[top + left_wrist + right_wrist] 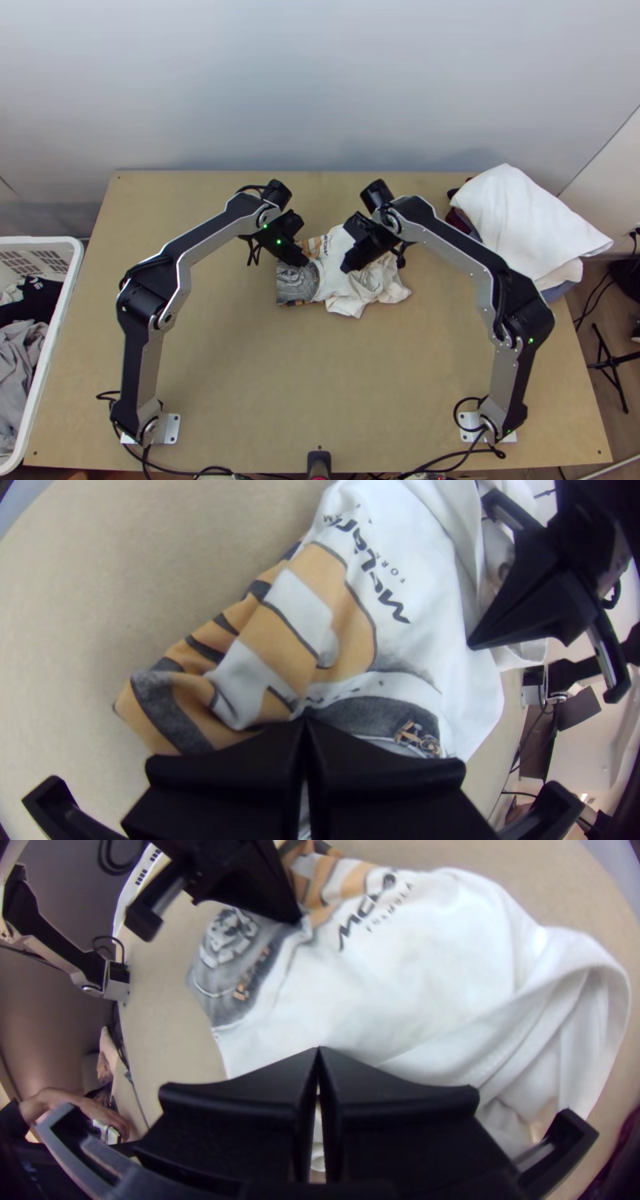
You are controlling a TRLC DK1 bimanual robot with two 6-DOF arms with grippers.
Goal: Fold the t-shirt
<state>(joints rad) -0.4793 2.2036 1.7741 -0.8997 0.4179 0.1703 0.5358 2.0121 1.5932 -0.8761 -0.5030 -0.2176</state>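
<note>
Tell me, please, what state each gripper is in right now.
Left gripper: closed at the printed part of the t-shirt; whether it pinches cloth, I cannot tell.
Right gripper: closed at the white part; any grip likewise unclear.

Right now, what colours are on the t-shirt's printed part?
Orange, grey and white with dark stripes on the t-shirt; best in the left wrist view.

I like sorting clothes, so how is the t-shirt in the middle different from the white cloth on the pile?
The t-shirt has an orange and grey picture and dark letters; the white cloth looks plain.
The t-shirt lies crumpled on the table, but the white cloth lies on other clothes.
Lying like this, the t-shirt looks smaller than the white cloth.
Both have lots of white.
</note>
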